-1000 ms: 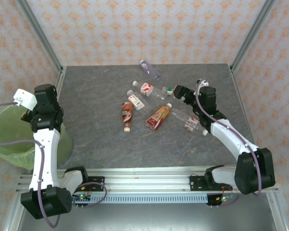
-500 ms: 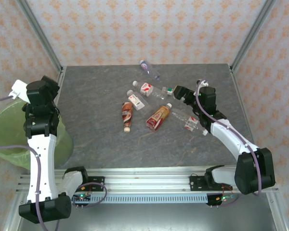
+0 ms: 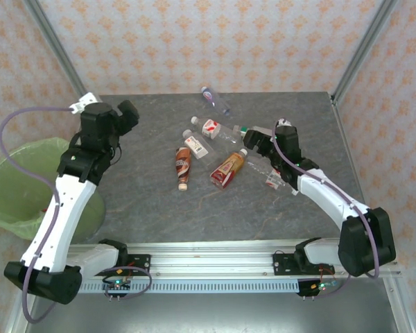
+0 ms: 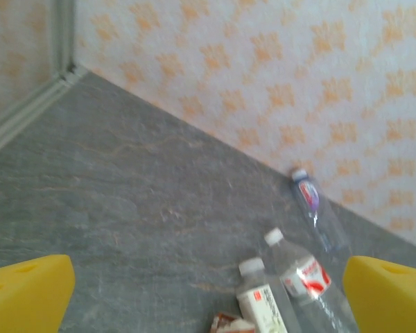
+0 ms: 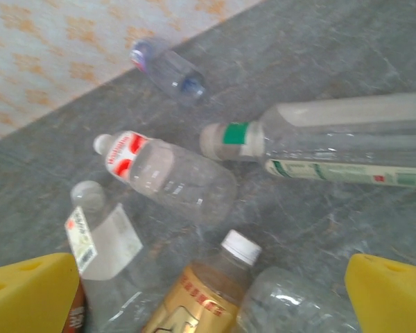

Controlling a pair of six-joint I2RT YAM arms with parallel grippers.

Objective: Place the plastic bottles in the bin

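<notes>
Left gripper (image 3: 127,112), jaws wide, over open table (image 3: 145,201) near its left edge; right gripper (image 3: 253,139), equally wide, above the plastic bottles (image 3: 227,168).

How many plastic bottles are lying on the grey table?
7. The blue-capped clear bottle farthest back; red-white-labelled bottle, white-labelled bottle and green-labelled bottle mid-table; brown-labelled bottle, orange-labelled bottle and crushed clear bottle nearer. The right arm may hide more.

Seven plastic bottles (image 3: 184,165); one bin (image 3: 14,182).
</notes>
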